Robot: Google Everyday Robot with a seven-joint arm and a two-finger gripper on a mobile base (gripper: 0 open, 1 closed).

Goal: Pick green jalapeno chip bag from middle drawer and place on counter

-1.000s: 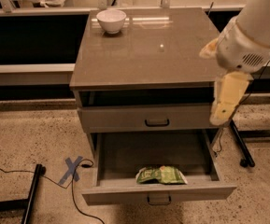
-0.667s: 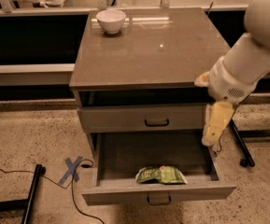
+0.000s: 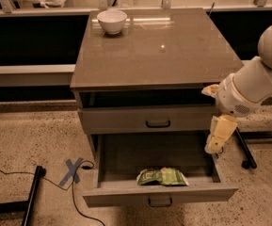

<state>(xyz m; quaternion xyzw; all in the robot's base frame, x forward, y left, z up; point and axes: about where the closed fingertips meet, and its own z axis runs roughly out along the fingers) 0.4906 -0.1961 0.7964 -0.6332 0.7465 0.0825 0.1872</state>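
Observation:
The green jalapeno chip bag [image 3: 163,176] lies flat at the front of the open middle drawer [image 3: 126,161], just behind its narrow front panel. The gripper [image 3: 215,147] points down and hangs over the drawer's right side wall, above and to the right of the bag and apart from it. It holds nothing. The counter [image 3: 164,51] is the grey-brown slab on top of the cabinet, above the drawers.
A white bowl [image 3: 112,20] stands at the counter's back left. A closed drawer with a taller front [image 3: 157,119] sits above the open one. A blue tape cross [image 3: 72,170], a cable and a black stand leg [image 3: 31,197] lie on the floor to the left.
The arm has come down and in toward the cabinet. The gripper has dropped from beside the upper drawer front to the open drawer's right side. The bag has not moved.

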